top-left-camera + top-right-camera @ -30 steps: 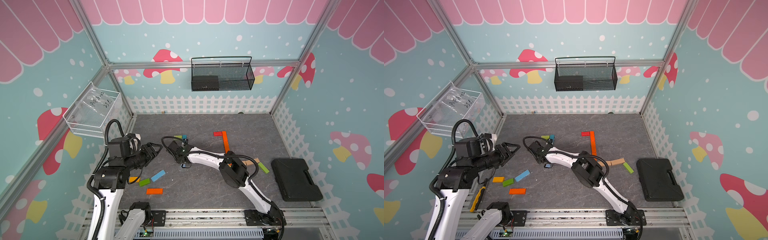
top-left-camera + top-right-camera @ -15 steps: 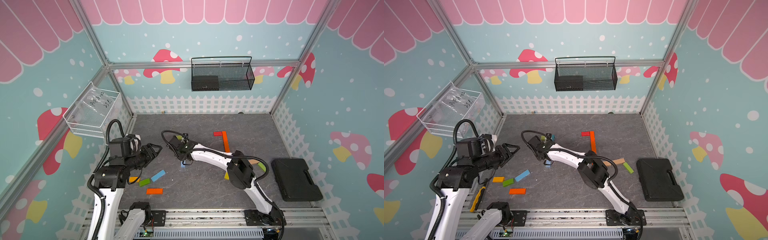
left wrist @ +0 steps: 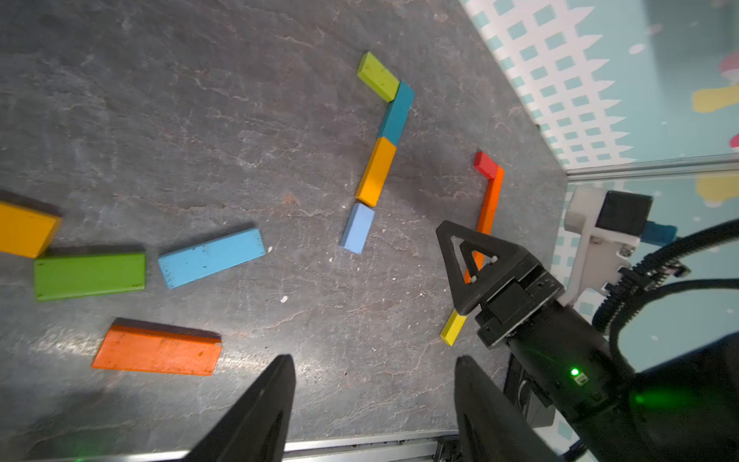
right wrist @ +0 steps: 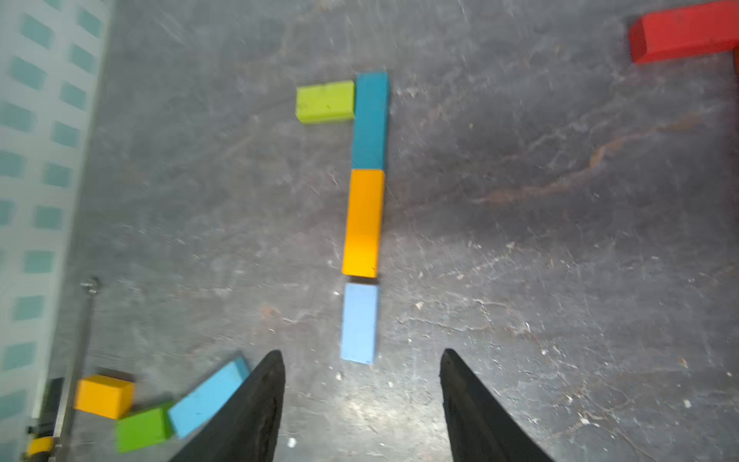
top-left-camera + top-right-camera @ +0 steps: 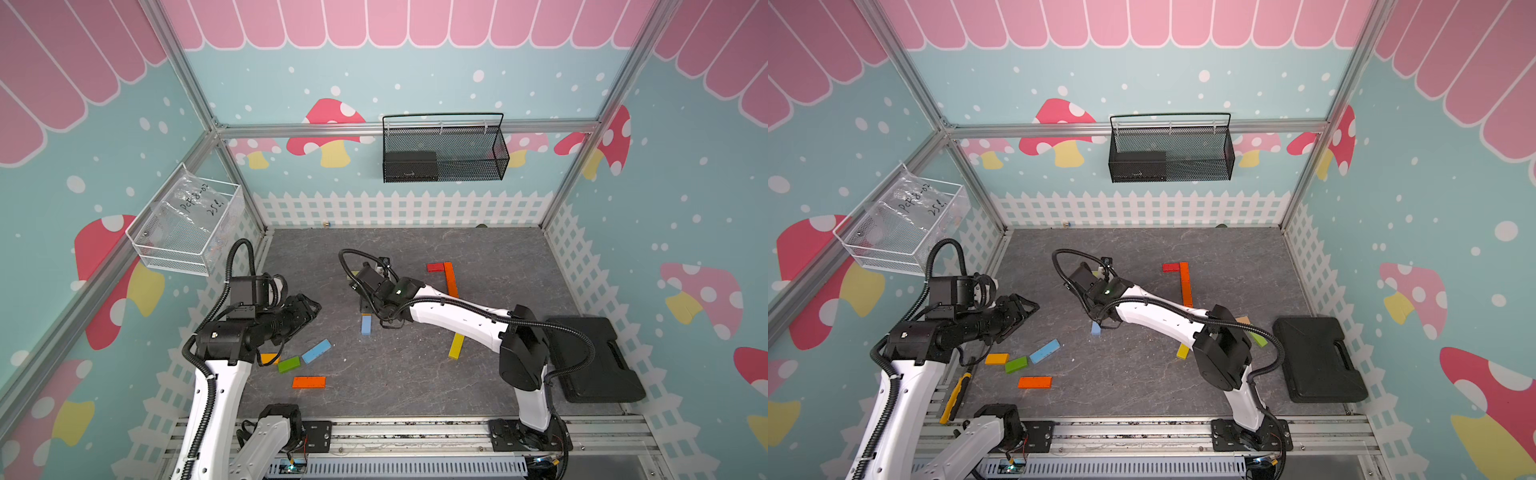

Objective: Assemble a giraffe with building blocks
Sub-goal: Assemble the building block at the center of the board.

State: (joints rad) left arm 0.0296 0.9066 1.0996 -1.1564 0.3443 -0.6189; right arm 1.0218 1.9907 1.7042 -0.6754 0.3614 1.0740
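In the right wrist view a row of building blocks lies end to end on the mat: a teal one [image 4: 370,120] with a lime one [image 4: 324,101] beside its end, an amber one [image 4: 363,222], then a light blue one [image 4: 359,322] after a small gap. My right gripper [image 4: 362,352] hovers open just past the light blue block [image 5: 365,324], holding nothing. A red block [image 5: 434,267] and a long orange block [image 5: 451,279] form an L. My left gripper [image 3: 372,357] hangs open and empty over bare mat at the left [image 5: 313,307].
Loose amber [image 3: 24,230], green [image 3: 90,274], blue [image 3: 211,258] and orange [image 3: 158,352] blocks lie front left. A yellow block [image 5: 456,347] lies under the right arm. A black case [image 5: 594,357] sits at the right, and wire baskets hang on the walls.
My right gripper has opened and drawn back up from the light blue block, which now lies at the end of the row. The left arm has come down a little and turned.
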